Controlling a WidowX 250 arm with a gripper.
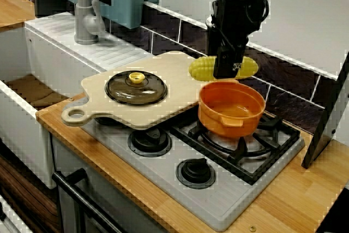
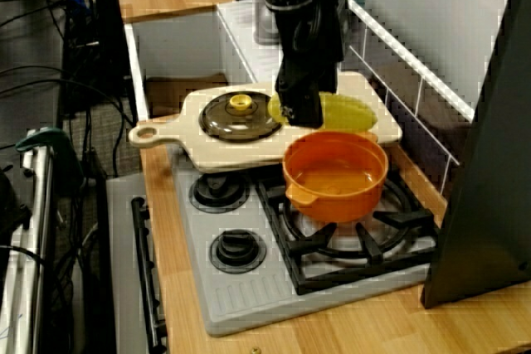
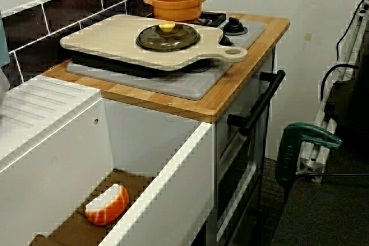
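Now your jaws clamp the yellow plastic corn cob (image 1: pixel 200 69) just above the round orange pot (image 1: pixel 211 118). This looks like the lifting step, so next clear the pot's rim.

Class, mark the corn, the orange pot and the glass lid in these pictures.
corn (image 1: pixel 202 69), view from the front, left end.
orange pot (image 1: pixel 215 118), view from the front, outer wall.
glass lid (image 1: pixel 150 92), view from the front, dome beside knob.
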